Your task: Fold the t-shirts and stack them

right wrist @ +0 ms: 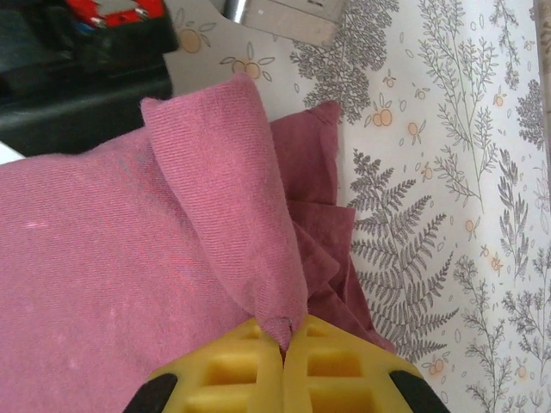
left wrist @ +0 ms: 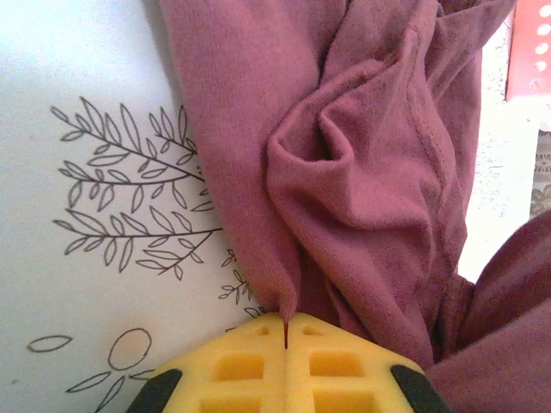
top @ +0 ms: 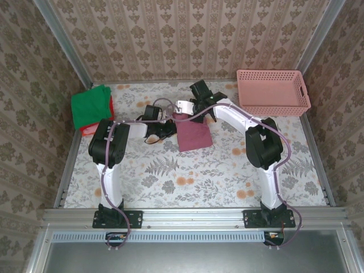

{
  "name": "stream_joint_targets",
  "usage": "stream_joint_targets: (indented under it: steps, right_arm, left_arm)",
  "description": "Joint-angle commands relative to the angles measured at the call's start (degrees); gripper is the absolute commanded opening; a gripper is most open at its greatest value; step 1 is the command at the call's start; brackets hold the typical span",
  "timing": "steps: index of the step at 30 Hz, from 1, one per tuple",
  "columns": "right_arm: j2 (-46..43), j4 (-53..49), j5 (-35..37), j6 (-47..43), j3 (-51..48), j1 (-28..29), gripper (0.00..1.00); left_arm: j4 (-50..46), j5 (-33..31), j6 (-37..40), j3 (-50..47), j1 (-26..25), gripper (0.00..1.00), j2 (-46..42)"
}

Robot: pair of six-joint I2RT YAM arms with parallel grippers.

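Top external view: the maroon t-shirt point(top: 194, 136) lies bunched near the middle of the floral desk point(top: 199, 182), and both arms reach in toward its far left edge. A green t-shirt point(top: 91, 104) sits folded on top of a red t-shirt point(top: 86, 130) at the desk's far left corner, well apart from the maroon one. A pink basket point(top: 273, 105) stands at the far right corner.

Left wrist view: the left claw point(left wrist: 285, 337) has its yellow fingers pressed together, pinching a thin fold of the maroon cloth. From the tips the shirt runs away in deep rumpled folds, with the desk's leaf print bare beside it.

Right wrist view: the right claw point(right wrist: 284, 337) is likewise pressed together, pinching a pointed ridge of the same shirt. The lighter pink face of the cloth spreads to one side of the ridge, and darker maroon layers lie crumpled on the desk at the other.
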Motion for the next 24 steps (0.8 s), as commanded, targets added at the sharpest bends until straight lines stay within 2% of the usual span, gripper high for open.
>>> stream_joint_targets:
  steps: [1,11,16,17,18,22,24]
  right_arm:
    - [2.1,3.9,1.9,-0.2,3.1,-0.6,0.00]
    - [7.9,7.3,4.5,1.0,6.0,-0.8,0.00]
    - [9.1,8.3,3.9,2.6,5.9,-0.8,0.08]
    - [9.1,8.6,3.7,3.2,5.7,-0.8,0.12]
    - [8.7,9.6,3.6,4.0,5.2,-0.8,0.20]
    - [4.9,15.5,2.2,9.5,1.1,-0.9,0.57]
    - [2.1,18.3,0.8,14.0,-1.4,-1.3,0.72]
  left_arm:
    - [-7.3,-8.8,2.7,-2.0,2.1,0.00,5.1]
    - [-7.4,-8.6,2.7,-1.8,2.2,0.00,5.2]
    - [-7.4,-8.5,2.5,-1.8,2.2,0.00,5.0]
    - [-7.3,-8.5,2.5,-2.0,2.2,0.00,4.8]
    - [-7.3,-8.6,2.5,-2.0,2.3,0.00,4.6]
    - [-5.8,-8.5,1.9,-3.2,2.5,0.00,3.3]
    - [-4.8,-8.7,1.2,-3.9,2.7,0.00,2.4]
